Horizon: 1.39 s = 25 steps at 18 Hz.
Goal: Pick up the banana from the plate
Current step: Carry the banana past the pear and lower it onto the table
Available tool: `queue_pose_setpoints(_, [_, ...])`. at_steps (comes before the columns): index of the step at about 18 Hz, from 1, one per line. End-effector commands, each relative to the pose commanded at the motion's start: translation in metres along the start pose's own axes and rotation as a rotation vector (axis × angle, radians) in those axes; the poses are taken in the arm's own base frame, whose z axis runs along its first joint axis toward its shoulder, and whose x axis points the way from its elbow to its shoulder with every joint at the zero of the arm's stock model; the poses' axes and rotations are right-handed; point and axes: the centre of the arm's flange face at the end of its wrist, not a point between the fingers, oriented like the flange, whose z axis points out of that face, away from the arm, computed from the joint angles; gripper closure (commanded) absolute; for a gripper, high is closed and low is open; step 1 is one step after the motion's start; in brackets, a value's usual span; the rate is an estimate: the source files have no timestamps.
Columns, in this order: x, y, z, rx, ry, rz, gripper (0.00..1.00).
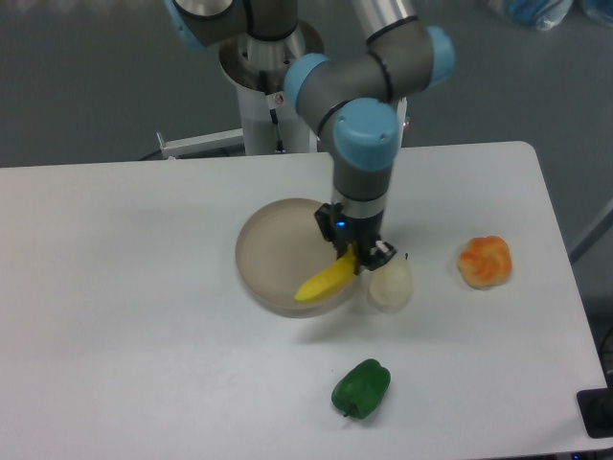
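I am reading the worktop (115,287) first, then the plate (273,254). The fingers (356,257) are closing on the banana's (327,280) upper right end. Its long axis is slanting down-left, so the free end is hanging over the plate's front part.

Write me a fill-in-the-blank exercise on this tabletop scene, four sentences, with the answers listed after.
1. The gripper is shut on the ____.
2. The round beige plate now has ____ lying in it.
3. The pale pear sits between the plate and the ____ fruit.
4. Nearest the table's front edge lies a ____ pepper.

Answers: banana; nothing; orange; green
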Motion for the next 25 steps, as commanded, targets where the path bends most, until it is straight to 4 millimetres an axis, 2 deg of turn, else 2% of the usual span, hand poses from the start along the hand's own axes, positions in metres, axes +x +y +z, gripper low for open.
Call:
queue_pose_setpoints(4, [-0.042,0.013,-0.011,0.011,-0.040,0.018,0.76])
queue_pose_setpoints(7, [-0.061,0.007,-0.014,0.018,-0.061,0.024,0.76])
queue_pose_setpoints(12, [-0.094,0.004,-0.004,0.014,-0.078,0.043,0.76])
queue_pose_setpoints(15, [-0.101,0.008,-0.008,0.020,-0.091,0.044,0.76])
queue_pose_setpoints(25, [-0.103,0.004,-0.010,0.028,-0.101,0.034,0.76])
